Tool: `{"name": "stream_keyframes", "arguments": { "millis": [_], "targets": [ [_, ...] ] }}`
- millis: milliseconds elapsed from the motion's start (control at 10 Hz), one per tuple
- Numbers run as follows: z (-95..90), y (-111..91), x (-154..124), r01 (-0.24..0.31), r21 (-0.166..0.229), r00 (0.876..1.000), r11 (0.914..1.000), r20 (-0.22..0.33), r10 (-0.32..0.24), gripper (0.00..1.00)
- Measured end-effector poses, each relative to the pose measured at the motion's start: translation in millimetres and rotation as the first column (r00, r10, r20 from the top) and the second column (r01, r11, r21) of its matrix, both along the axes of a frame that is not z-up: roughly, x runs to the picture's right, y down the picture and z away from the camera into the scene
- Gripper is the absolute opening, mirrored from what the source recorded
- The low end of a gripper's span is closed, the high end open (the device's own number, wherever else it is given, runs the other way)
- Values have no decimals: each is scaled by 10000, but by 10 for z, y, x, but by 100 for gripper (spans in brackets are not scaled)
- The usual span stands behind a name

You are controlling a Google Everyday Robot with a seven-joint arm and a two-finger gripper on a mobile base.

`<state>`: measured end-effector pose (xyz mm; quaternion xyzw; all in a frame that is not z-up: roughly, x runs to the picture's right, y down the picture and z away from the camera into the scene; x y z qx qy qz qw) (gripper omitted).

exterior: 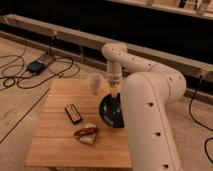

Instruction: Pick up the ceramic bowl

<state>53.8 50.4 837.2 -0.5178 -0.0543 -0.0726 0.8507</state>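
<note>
The ceramic bowl (111, 112) is dark, round and shallow. It is held up above the wooden table (55, 135) at its right side, partly hidden by my white arm (150, 125). My gripper (115, 93) slants down over the bowl's far rim, closed on it. A small whitish cup (95, 82) stands just left of the gripper, behind the bowl.
A dark flat rectangular object (73, 113) lies mid-table. A brown snack on a pale wrapper (86, 134) lies in front of the bowl. Cables and a dark box (36, 66) lie on the floor to the left. A low wall runs behind the table.
</note>
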Motion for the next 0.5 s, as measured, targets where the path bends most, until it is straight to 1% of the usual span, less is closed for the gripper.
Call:
{"name": "stream_keyframes", "arguments": {
  "millis": [200,500],
  "targets": [
    [-32,13,-6,-79,106,10000,9999,-35,79,0],
    [-31,15,-4,-79,105,10000,9999,-39,80,0]
  ]
}}
